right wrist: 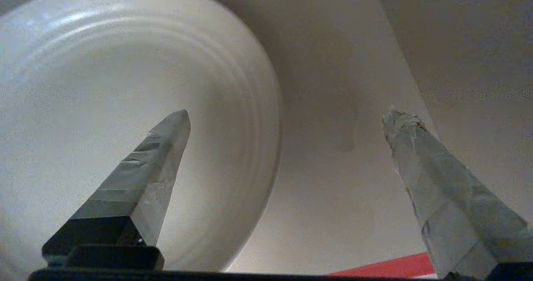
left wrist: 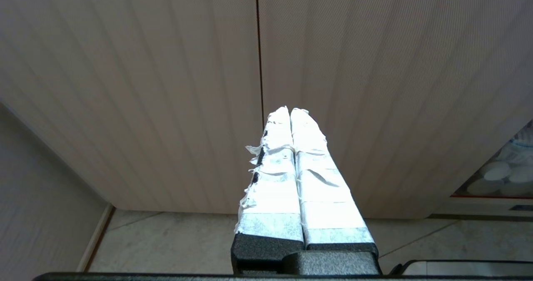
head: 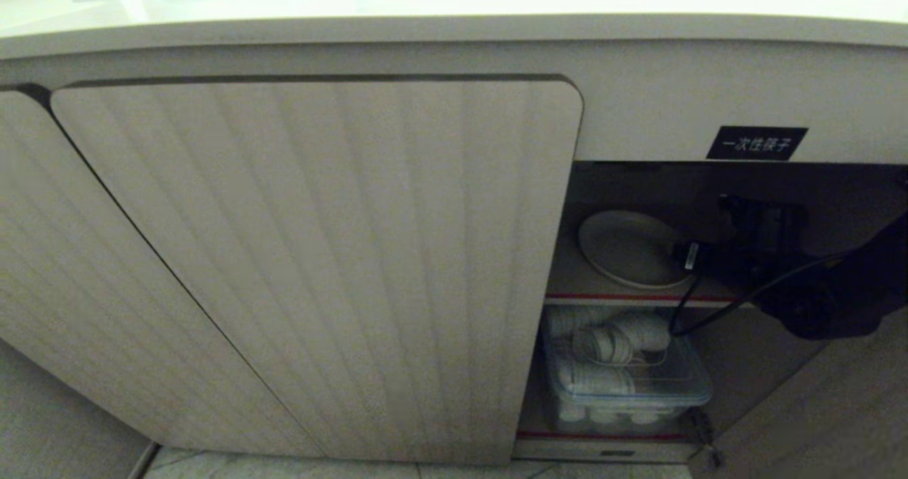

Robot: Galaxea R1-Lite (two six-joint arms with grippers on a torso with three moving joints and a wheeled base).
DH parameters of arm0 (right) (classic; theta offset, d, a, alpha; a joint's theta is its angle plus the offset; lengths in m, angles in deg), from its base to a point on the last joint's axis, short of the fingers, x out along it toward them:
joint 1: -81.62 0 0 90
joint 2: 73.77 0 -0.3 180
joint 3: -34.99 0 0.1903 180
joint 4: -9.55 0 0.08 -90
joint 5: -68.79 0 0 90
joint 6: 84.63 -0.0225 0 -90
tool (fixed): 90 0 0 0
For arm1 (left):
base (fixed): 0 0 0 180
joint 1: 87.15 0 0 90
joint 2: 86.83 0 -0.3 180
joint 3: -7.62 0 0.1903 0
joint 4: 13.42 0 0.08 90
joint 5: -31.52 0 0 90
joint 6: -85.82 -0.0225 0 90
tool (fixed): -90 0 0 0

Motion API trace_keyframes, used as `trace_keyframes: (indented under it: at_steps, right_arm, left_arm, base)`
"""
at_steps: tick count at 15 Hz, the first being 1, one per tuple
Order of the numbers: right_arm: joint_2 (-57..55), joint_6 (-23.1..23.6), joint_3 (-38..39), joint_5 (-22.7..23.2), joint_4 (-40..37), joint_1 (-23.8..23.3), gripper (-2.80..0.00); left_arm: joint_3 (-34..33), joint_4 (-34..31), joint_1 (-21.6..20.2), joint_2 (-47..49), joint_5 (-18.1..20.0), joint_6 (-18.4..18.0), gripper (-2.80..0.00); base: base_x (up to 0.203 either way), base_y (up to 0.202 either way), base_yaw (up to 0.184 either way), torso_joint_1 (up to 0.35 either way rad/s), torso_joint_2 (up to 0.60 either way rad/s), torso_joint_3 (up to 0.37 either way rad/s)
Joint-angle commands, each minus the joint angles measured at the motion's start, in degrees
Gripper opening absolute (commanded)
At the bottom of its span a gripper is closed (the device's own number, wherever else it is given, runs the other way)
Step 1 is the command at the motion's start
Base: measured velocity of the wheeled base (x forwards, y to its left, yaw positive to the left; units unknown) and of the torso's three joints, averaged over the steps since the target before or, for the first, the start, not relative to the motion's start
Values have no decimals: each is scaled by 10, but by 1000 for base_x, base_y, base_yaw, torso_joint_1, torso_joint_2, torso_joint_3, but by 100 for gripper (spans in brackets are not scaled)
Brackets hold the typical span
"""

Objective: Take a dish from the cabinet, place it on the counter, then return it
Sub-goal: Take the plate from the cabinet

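The right tool (right wrist: pixel 287 118), released wide, straddles the dish (right wrist: pixel 125 106) rim inside the cabinet (head: pixel 319 252), seemingly without contact.

Pale marbled tile floor (head: pixel 284 465); beige wall (left wrist: pixel 37 197) at left.

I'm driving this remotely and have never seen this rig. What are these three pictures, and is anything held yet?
It is a two-armed wheeled robot. The head camera looks down at the cabinet under the counter. The dish lies on the upper red-edged shelf, above a clear bin of white cups. The right end effector reaches in beside the dish. Its wrist camera shows the fingers wide open, one over the dish, holding nothing. The left wrist camera shows the left end effector shut and empty, facing the closed doors.
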Motion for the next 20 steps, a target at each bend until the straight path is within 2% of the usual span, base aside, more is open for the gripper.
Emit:
trace_keyframes:
  at_steps: [1,20]
  right_arm:
    - [-1,0,-3,-1,-9,0,0]
    - [-3,-11,-54,10,-107,1,0]
  left_arm:
    - [0,0,0,0,0,0,-280]
    - [0,0,0,0,0,0,-280]
  base:
    - [0,0,0,0,0,0]
    - [0,0,0,0,0,0]
